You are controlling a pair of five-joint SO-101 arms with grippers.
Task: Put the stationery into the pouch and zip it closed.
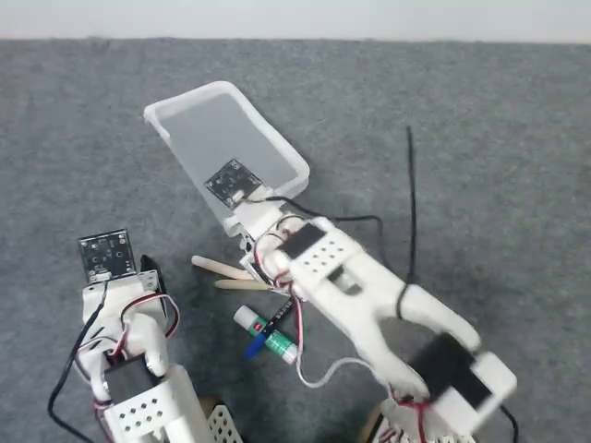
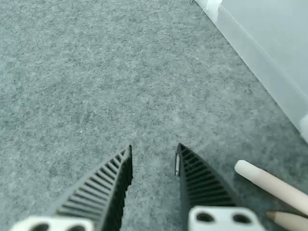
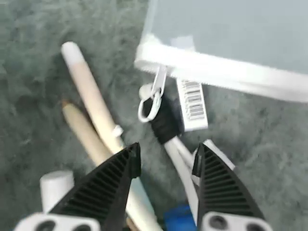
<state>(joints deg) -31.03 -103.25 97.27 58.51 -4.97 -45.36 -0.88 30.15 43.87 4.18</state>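
Right gripper [image 3: 167,150], spread and empty, is positioned over pencils [image 3: 91,102] just beside the pouch [image 1: 226,138]; left gripper [image 2: 154,149], likewise spread, is held near it

A: What is covered in the high view?

B: The right gripper [image 3: 166,154] is hidden there under its own wrist housing [image 1: 309,249]. The same housing hides the nearest corner of the pouch [image 1: 231,138] and one end of each of the two pencils [image 1: 222,268].

A: And close to the tools?

B: Ahead of the right gripper, the pouch is cut off by the frame edge and the barcode label [image 3: 192,103] is blurred past reading. A blue object [image 3: 177,215] between the finger bases is cropped and cannot be identified. Beside the left gripper [image 2: 154,154], both pencils are cut off.
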